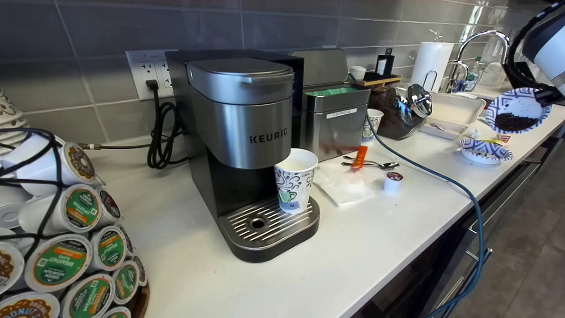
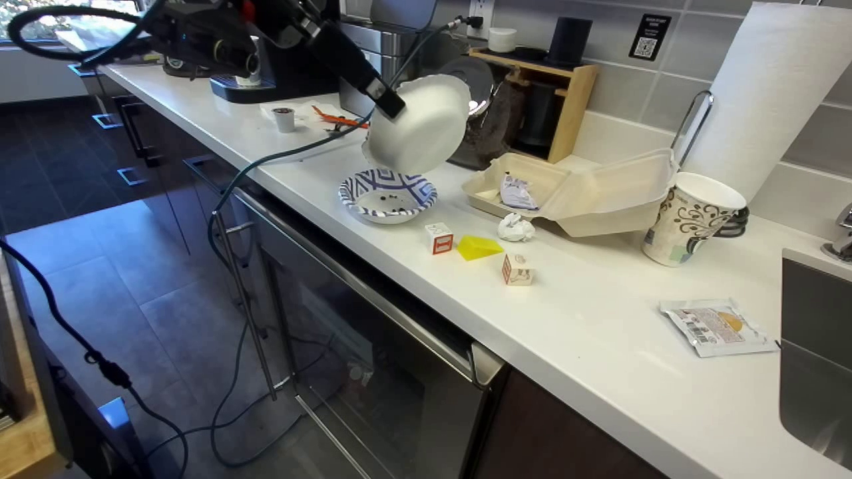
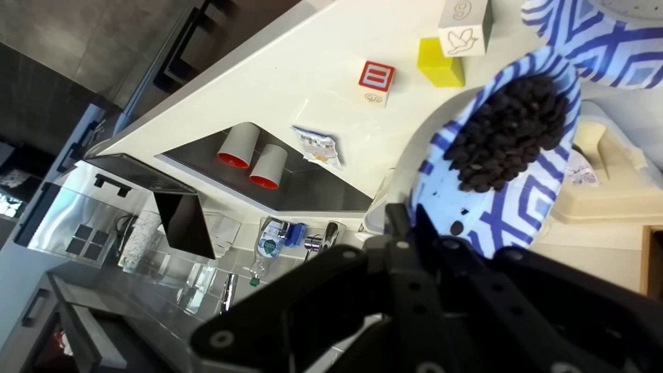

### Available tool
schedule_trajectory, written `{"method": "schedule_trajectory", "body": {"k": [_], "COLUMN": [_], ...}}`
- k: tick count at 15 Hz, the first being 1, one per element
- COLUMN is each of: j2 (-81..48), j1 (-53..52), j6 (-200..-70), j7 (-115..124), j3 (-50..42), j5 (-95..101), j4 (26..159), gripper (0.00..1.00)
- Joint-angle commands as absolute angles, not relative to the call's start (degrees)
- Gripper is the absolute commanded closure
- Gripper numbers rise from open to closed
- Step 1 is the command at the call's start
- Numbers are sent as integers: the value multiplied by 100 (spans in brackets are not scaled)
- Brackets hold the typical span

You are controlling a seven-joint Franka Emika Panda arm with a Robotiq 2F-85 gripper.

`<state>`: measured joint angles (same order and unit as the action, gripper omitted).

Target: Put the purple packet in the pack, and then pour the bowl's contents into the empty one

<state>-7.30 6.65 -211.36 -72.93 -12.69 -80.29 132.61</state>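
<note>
Yellow block (image 2: 478,248) between two cubes (image 2: 438,239)

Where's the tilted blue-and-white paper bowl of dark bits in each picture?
In an exterior view: bowl at far right, inside showing.
In an exterior view: bowl above centre, underside showing.
Wrist view: bowl right of centre.
Landmark in all three: open beige clamshell container.

Tilted blue-patterned bowl (image 1: 514,106) holding dark bits (image 3: 510,129), matching bowl (image 2: 365,201) below nearly empty, purple packet (image 2: 517,191) in open pack (image 2: 602,198)
</note>
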Motion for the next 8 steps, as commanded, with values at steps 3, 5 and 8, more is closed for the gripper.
{"method": "schedule_trajectory", "body": {"k": [3, 5, 8], "j2": [-842, -834, -778], "j1": [627, 635, 665], "j6": [-21239, -21169, -21123], "j7": [-7789, -7933, -7779], "j3": [-1232, -1221, -1213], "j5": [-8429, -8539, -8369], "j4": [13067, 13046, 13165], "gripper": [99, 99, 97]}}
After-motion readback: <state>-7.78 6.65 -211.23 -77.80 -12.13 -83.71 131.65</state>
